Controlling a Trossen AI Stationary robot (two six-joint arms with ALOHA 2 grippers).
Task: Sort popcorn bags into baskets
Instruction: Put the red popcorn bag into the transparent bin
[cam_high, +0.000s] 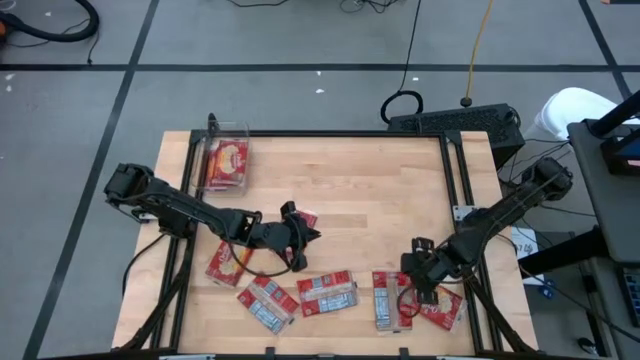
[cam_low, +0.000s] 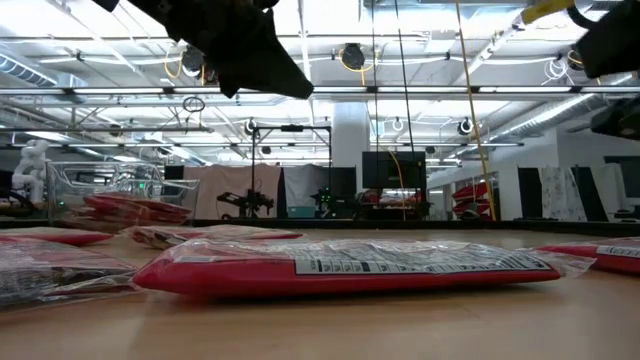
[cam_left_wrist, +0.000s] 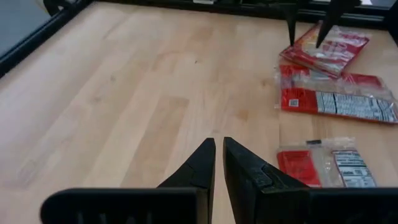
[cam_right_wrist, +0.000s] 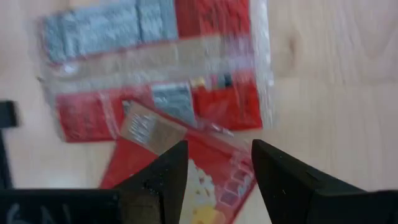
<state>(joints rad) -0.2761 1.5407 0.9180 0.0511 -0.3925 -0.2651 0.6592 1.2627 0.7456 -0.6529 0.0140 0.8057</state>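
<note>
Several red popcorn bags lie flat along the table's near side. The corner of another bag shows beside my left gripper. The clear basket stands at the far left with a bag in it. My left gripper hovers shut over bare wood near the table's middle, with nothing between its fingers. My right gripper is open and points down above two overlapping bags at the near right. Neither gripper touches a bag.
A black frame rail runs around the tabletop. Bare wood takes up the table's middle and far right. In the low view one bag lies in the foreground, and the basket stands behind it at the left.
</note>
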